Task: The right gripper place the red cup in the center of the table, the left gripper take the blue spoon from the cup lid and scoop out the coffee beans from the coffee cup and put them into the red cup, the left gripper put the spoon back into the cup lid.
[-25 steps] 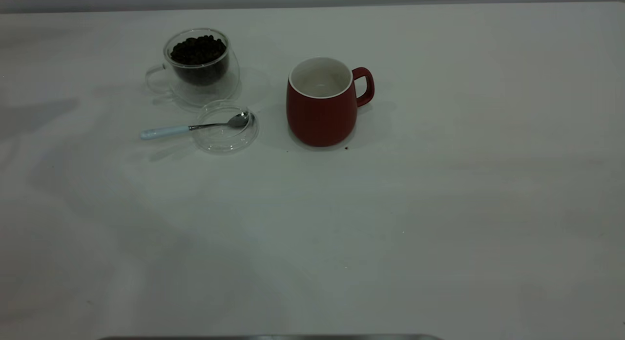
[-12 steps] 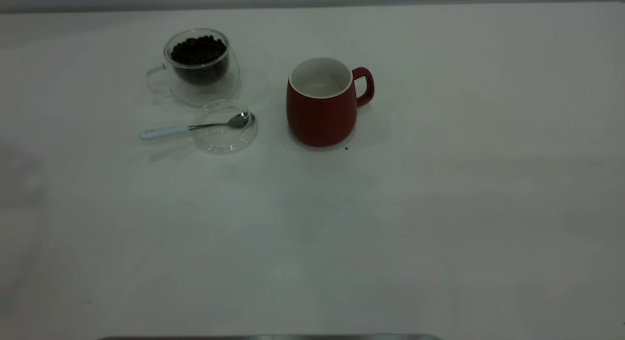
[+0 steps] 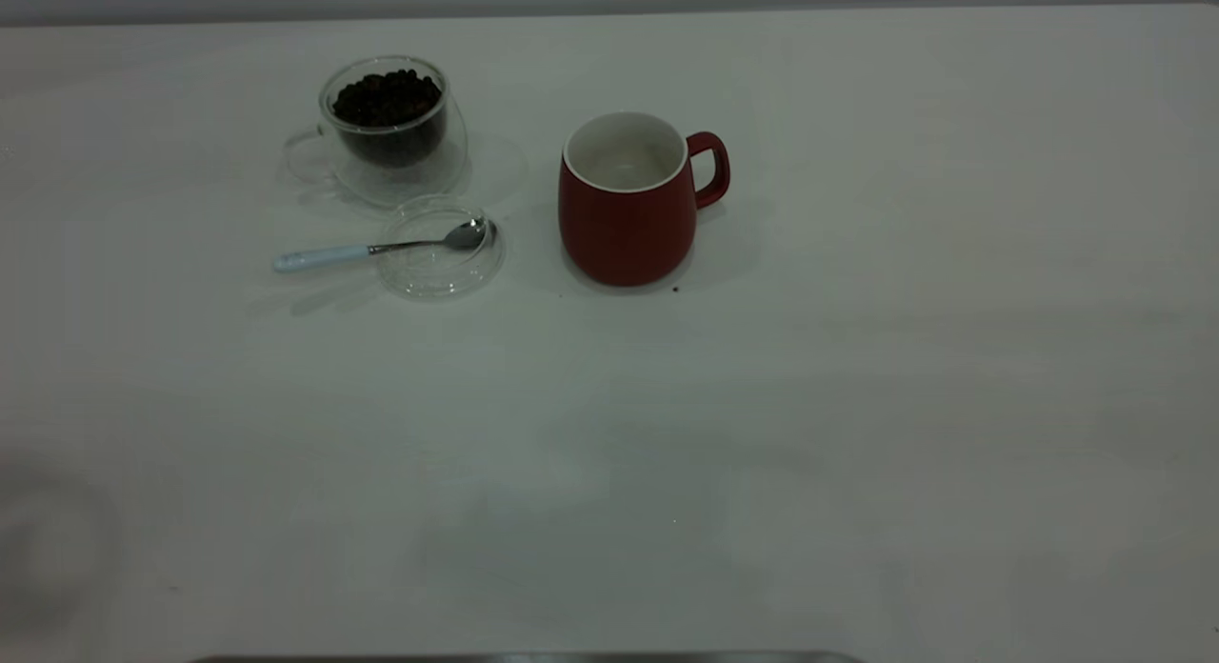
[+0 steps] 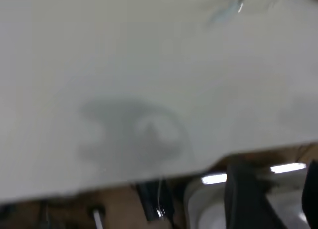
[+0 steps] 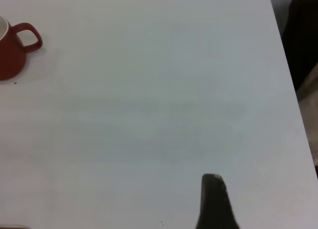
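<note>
The red cup (image 3: 627, 206) stands upright near the middle of the table (image 3: 857, 406), handle to the right; it also shows in the right wrist view (image 5: 12, 52). The coffee cup (image 3: 389, 130) with coffee beans (image 3: 386, 96) stands at the back left. The blue spoon (image 3: 371, 250) lies with its bowl in the cup lid (image 3: 440, 249) and its handle out to the left. No gripper shows in the exterior view. My left gripper (image 4: 278, 199) is open and empty over the table's edge, far from the spoon (image 4: 226, 11). My right gripper (image 5: 213, 204) is far from the red cup.
A small dark speck (image 3: 675, 288) lies by the red cup's base. A dark strip (image 3: 524, 657) runs along the table's near edge. The table's side edge (image 5: 288, 90) shows in the right wrist view.
The cups, lid and spoon have not moved. A faint shadow on the left of the table has slid toward the near left corner.
</note>
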`<state>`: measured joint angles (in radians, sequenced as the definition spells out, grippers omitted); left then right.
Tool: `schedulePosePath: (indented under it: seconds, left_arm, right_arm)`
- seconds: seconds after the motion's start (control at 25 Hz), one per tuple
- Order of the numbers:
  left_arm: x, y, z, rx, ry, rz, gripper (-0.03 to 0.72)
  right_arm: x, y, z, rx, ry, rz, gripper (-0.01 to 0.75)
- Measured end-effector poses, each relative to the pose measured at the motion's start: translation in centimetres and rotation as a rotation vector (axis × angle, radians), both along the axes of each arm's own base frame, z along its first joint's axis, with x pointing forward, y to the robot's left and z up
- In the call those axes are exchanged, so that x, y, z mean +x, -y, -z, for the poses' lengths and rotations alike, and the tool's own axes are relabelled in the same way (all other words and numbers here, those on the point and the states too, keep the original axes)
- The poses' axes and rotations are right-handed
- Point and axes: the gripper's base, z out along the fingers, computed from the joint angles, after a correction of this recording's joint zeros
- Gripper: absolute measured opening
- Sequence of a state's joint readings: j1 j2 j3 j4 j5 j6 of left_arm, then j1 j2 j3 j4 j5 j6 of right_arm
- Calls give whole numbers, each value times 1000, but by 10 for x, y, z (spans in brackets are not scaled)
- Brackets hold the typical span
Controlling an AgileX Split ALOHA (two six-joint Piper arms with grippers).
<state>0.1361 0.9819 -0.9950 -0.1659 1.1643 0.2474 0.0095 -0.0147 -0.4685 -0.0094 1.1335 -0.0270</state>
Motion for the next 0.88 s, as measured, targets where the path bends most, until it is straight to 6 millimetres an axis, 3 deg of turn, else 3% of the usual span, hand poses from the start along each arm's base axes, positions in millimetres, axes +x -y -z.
schedulePosePath:
  seconds: [0.2, 0.36, 0.44, 0.6, 0.88]
  left_arm:
    - [-58, 7, 37, -4, -1, -33, 342]
    - [-106, 14, 50, 8, 160, -46, 340]
    - [-120, 16, 58, 2, 219, -70, 340]
    - [-135, 18, 80, -12, 235, -100, 340]
    - [-147, 17, 81, 16, 304, -108, 340]
  right_arm:
    - [0, 0, 0, 0, 0, 0, 532]
    - [0, 0, 0, 0, 0, 0, 532]
    - [0, 0, 0, 0, 0, 0, 532]
    - [0, 0, 0, 0, 0, 0, 532]
    - [0, 0, 0, 0, 0, 0, 532]
